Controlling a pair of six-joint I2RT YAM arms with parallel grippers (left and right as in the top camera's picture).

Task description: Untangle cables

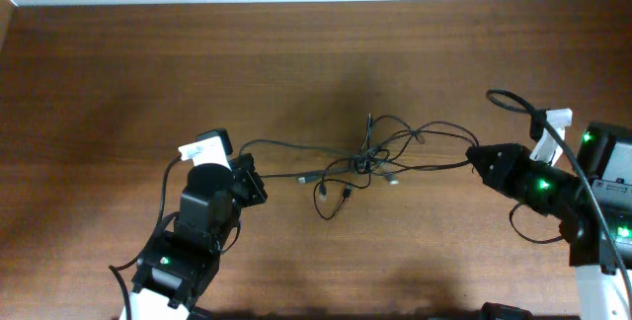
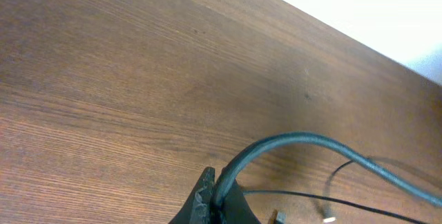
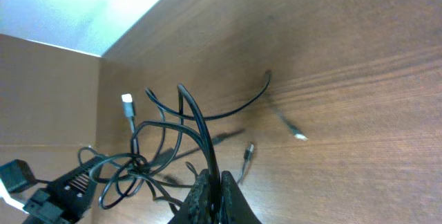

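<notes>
Pinching cables tight with left gripper left of the knot and right gripper right of the knot, likely the pulling-apart step, so next let go with the right gripper without tightening the knot.

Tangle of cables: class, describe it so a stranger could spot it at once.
From above, a brown table fills the view. Over its middle, between the arms, hangs the tangle: thin black cords looped over each other. Unlike the thicker wires by the arms, they end in small plugs.

The cables (thin, black, small plugs) hang knotted over the middle of the table.
</notes>
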